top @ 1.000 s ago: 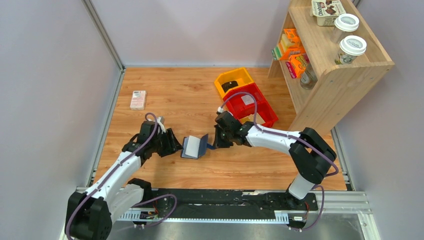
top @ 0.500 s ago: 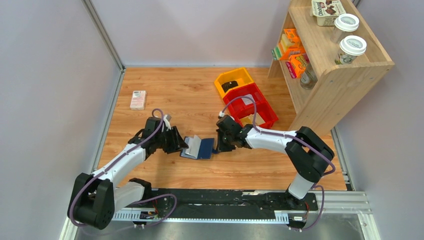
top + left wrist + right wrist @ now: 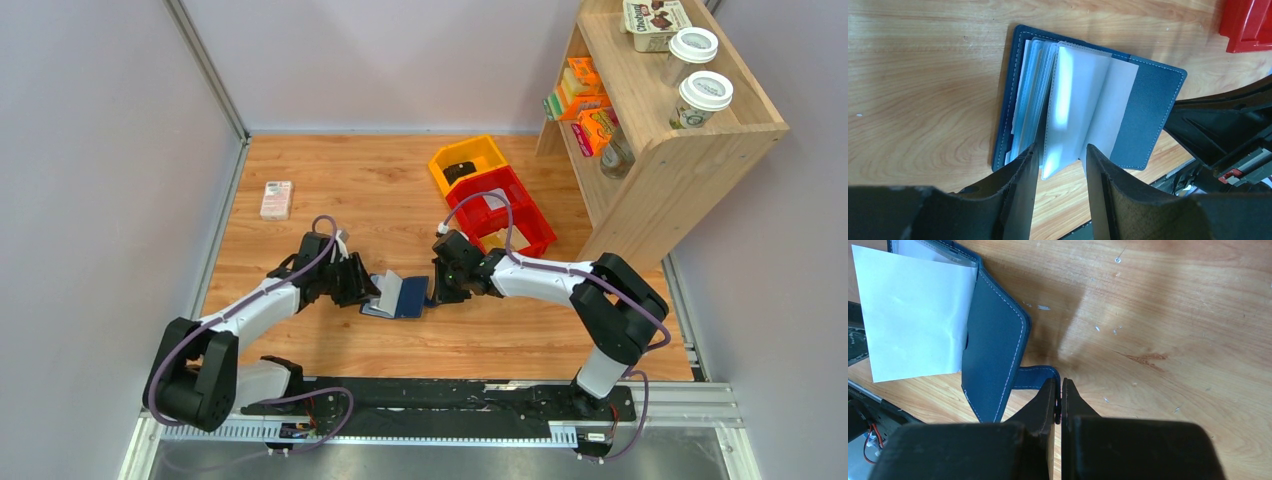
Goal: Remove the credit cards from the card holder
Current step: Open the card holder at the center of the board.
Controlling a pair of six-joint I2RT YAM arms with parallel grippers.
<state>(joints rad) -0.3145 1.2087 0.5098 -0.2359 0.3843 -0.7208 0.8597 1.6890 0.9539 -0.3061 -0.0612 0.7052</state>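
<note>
A pink-white box (image 3: pixel 276 199) lies flat at the far left of the wooden table (image 3: pixel 360 190), well apart from everything else. The left gripper (image 3: pixel 1062 152) reaches in low. Its jaws stand apart on either side of the lower edge of one pale sleeve (image 3: pixel 1083 100), without squeezing it.

The card holder (image 3: pixel 1143 110) lies open on the table between the two grippers, navy cover down. A stack of pale blue-grey sleeves fans up from its left half. The credit cards cannot be told apart from the sleeves.

The right gripper (image 3: pixel 1059 385) is clenched tight. Its tips are right at the end of the holder's snap tab (image 3: pixel 1035 377); whether the tab is pinched between them cannot be told.

Further back and to the right, a yellow bin (image 3: pixel 470 152) holds a dark object (image 3: pixel 460 172). A red bin (image 3: pixel 520 225) touches it and holds something pale (image 3: pixel 495 200).

At the far right, a wooden shelf unit (image 3: pixel 690 160) carries two lidded cups (image 3: pixel 705 92) and a carton (image 3: pixel 652 22) on top. Coloured boxes (image 3: pixel 590 125) sit on the shelf below.
</note>
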